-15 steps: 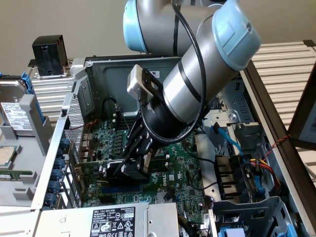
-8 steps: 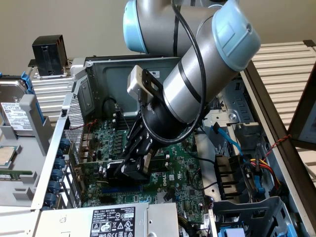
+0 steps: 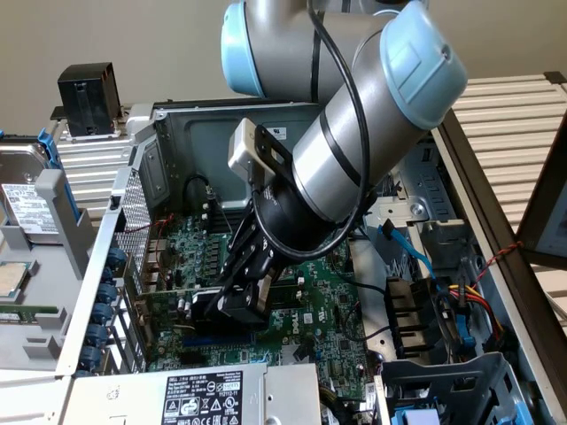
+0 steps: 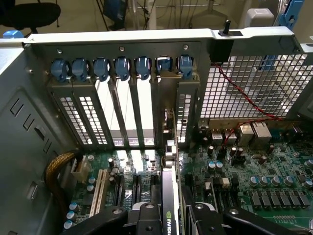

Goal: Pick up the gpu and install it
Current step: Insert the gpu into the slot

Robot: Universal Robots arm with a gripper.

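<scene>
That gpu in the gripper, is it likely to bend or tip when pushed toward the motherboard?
Probably stiff: the gpu has a boxy black shroud over its board. It stands on edge with the gripper on both sides, so an off-centre push might tilt it. Its thin green board looks fragile near the motherboard parts.
</scene>
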